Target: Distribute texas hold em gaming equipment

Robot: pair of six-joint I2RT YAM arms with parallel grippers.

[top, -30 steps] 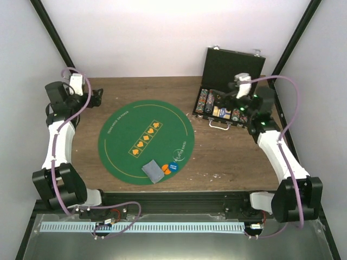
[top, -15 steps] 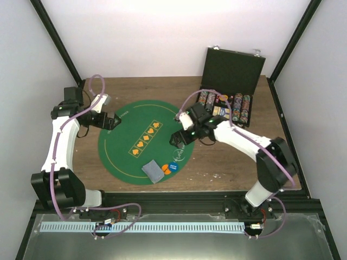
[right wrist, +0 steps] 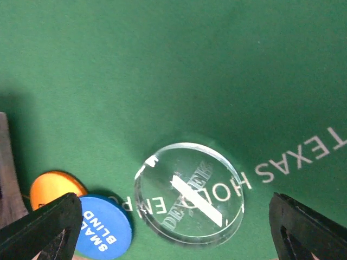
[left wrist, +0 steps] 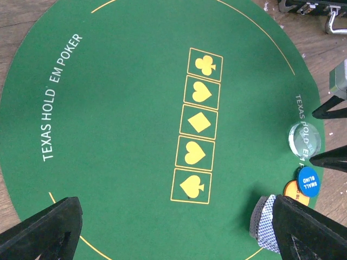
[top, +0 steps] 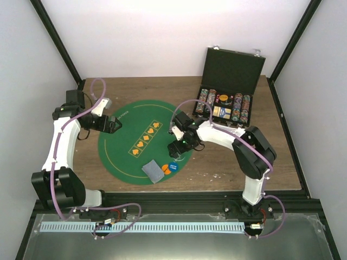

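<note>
The clear dealer button (right wrist: 188, 194) now lies flat on the right side of the green felt mat (top: 124, 146), just beside the blue small-blind disc (right wrist: 103, 230) and the orange disc (right wrist: 54, 189). A second ago the right gripper (top: 177, 147) was at the black case (top: 233, 70). It now hangs over the button, jaws wide and empty. The left gripper (top: 115, 124), also wide and empty, has swung in to the mat's left edge. The button looks delivered, while the chips (top: 238, 108) wait in the case.
</note>
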